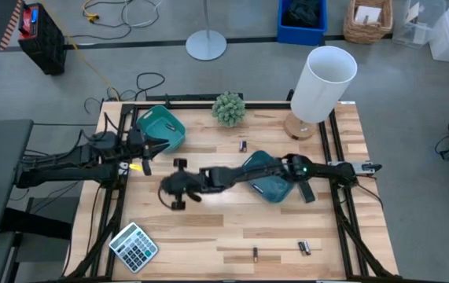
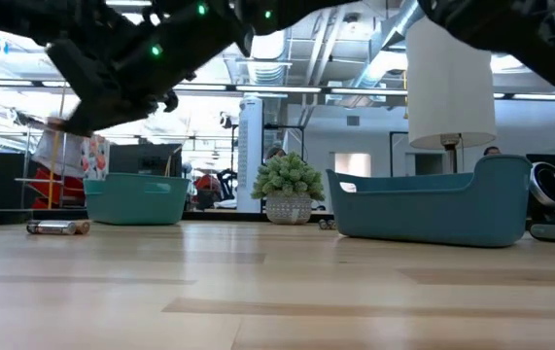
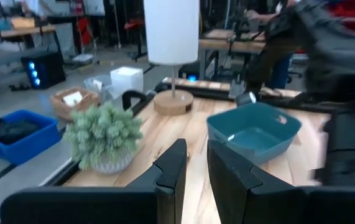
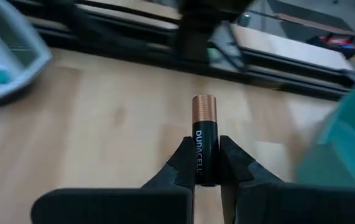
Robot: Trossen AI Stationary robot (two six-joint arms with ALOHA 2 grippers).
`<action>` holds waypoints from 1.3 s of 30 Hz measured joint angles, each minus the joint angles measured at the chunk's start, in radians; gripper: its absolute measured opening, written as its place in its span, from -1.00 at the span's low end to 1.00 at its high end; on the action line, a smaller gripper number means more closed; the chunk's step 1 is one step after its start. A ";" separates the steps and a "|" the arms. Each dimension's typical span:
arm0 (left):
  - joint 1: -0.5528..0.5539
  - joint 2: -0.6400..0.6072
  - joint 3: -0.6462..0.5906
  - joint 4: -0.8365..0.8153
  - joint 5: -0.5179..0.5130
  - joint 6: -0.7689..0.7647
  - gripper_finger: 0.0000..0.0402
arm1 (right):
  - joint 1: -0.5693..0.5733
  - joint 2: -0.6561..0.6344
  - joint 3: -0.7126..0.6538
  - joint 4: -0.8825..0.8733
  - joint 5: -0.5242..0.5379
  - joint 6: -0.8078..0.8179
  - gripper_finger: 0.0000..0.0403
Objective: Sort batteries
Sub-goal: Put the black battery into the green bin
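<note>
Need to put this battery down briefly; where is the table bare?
Bare wood lies between the grey calculator and the loose dark batteries near the front edge. It is crowded around the teal plastic tray under the right arm.

We see a grey concrete floor [image 1: 248,20] around the light wooden desk [image 1: 208,244]. On the floor lie a blue bin [image 1: 302,20], a wicker basket [image 1: 367,21], clear plastic boxes [image 1: 444,27] and a yellow cable [image 1: 90,59]. Ceiling ducts [image 2: 326,44] and strip lights hang above the workshop.

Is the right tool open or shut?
Shut: the right tool clamps a Duracell battery between both fingers above the wooden table.
</note>
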State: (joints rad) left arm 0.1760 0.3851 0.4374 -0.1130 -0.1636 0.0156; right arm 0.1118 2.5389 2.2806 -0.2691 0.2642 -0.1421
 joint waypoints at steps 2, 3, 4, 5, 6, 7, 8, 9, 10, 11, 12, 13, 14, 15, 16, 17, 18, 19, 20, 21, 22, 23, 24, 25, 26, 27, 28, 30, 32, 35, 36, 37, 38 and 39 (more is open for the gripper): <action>-0.001 -0.003 0.000 0.032 0.002 0.012 -0.71 | -0.031 0.000 0.002 0.003 0.000 -0.010 -0.80; -0.001 -0.009 0.000 0.049 0.002 0.021 -0.71 | -0.047 0.000 0.002 0.005 0.000 -0.014 -0.80; -0.001 -0.016 0.000 0.068 0.002 0.030 -0.71 | -0.064 0.000 0.002 0.009 0.000 -0.017 -0.80; -0.001 -0.025 0.000 0.087 0.001 0.038 -0.71 | -0.080 0.000 0.002 0.017 0.000 -0.020 -0.80; -0.001 -0.034 0.000 0.106 0.001 0.047 -0.71 | -0.097 0.000 0.002 0.025 0.000 -0.022 -0.80; -0.001 -0.047 0.000 0.125 -0.001 0.057 -0.71 | -0.113 0.000 0.002 0.035 0.000 -0.024 -0.80; -0.001 -0.062 0.000 0.141 -0.003 0.069 -0.71 | -0.130 0.000 0.002 0.045 0.000 -0.024 -0.80; -0.001 -0.075 0.000 0.155 -0.006 0.079 -0.71 | -0.146 0.000 0.002 0.053 0.000 -0.024 -0.80; -0.001 -0.088 0.000 0.166 -0.009 0.087 -0.71 | -0.163 0.000 0.002 0.062 0.000 -0.024 -0.80; -0.001 -0.101 0.000 0.169 -0.011 0.092 -0.71 | -0.178 0.000 0.002 0.073 0.000 -0.025 -0.80; -0.001 -0.113 0.000 0.167 -0.012 0.097 -0.71 | -0.193 0.000 0.002 0.088 -0.001 -0.028 -0.80; -0.001 -0.122 0.000 0.164 -0.012 0.103 -0.71 | -0.208 0.000 0.002 0.103 -0.001 -0.032 -0.80; -0.001 -0.130 0.000 0.160 -0.012 0.106 -0.71 | -0.222 0.000 0.002 0.118 -0.001 -0.039 -0.80; -0.001 -0.138 0.000 0.153 -0.012 0.107 -0.71 | -0.235 -0.001 0.002 0.130 -0.001 -0.042 -0.80; -0.001 -0.143 0.000 0.149 -0.016 0.108 -0.71 | -0.248 -0.001 0.002 0.143 -0.001 -0.042 -0.80; -0.001 -0.148 0.000 0.148 -0.021 0.108 -0.71 | -0.261 -0.001 0.002 0.152 -0.002 -0.042 -0.80; -0.001 -0.151 0.000 0.141 -0.023 0.108 -0.71 | -0.271 -0.001 0.002 0.158 -0.002 -0.042 -0.80; -0.001 -0.152 0.000 0.127 -0.024 0.108 -0.71 | -0.281 -0.001 0.002 0.164 -0.002 -0.042 -0.80; -0.001 -0.152 0.000 0.116 -0.025 0.108 -0.71 | -0.289 -0.001 0.002 0.171 -0.003 -0.042 -0.79; -0.001 -0.152 0.000 0.106 -0.025 0.111 -0.71 | -0.295 -0.001 0.002 0.177 -0.003 -0.042 -0.78; -0.001 -0.151 0.000 0.096 -0.025 0.115 -0.71 | -0.302 -0.001 0.002 0.182 -0.005 -0.042 -0.75; -0.001 -0.151 0.000 0.091 -0.027 0.119 -0.71 | -0.308 -0.001 0.002 0.185 -0.013 -0.042 -0.72; -0.001 -0.152 0.000 0.089 -0.029 0.119 -0.71 | -0.313 -0.001 0.002 0.186 -0.028 -0.039 -0.68; -0.001 -0.152 0.000 0.086 -0.031 0.119 -0.71 | -0.318 -0.001 0.002 0.190 -0.044 -0.032 -0.63; -0.001 -0.152 0.000 0.081 -0.032 0.118 -0.71 | -0.321 -0.001 0.002 0.193 -0.056 -0.022 -0.57; -0.001 -0.152 0.000 0.077 -0.032 0.118 -0.71 | -0.324 -0.001 0.002 0.196 -0.061 -0.018 -0.51; -0.001 -0.151 0.000 0.072 -0.032 0.118 -0.71 | -0.324 -0.001 0.002 0.200 -0.061 -0.018 -0.43; -0.001 -0.152 0.000 0.066 -0.032 0.118 -0.71 | -0.324 -0.001 0.002 0.204 -0.061 -0.022 -0.29; -0.001 -0.152 0.000 0.053 -0.032 0.117 -0.71 | -0.324 -0.001 0.002 0.203 -0.061 -0.038 -0.15; -0.001 -0.151 0.000 0.043 -0.032 0.114 -0.71 | -0.323 -0.003 0.002 0.202 -0.061 -0.058 -0.01; -0.001 -0.152 0.000 0.041 -0.032 0.113 -0.71 | -0.320 -0.009 0.002 0.187 -0.061 -0.066 0.01; -0.001 -0.152 0.000 0.038 -0.032 0.113 -0.71 | -0.318 -0.016 0.002 0.167 -0.061 -0.074 0.02; -0.001 -0.152 0.000 0.033 -0.032 0.113 -0.71 | -0.315 -0.021 0.002 0.162 -0.061 -0.077 0.03; -0.001 -0.151 0.000 0.025 -0.032 0.112 -0.71 | -0.313 -0.033 0.002 0.143 -0.061 -0.077 0.03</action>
State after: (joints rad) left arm 0.1753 0.2337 0.4374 -0.0883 -0.1955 0.1276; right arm -0.2015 2.5063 2.2829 -0.1263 0.2028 -0.2188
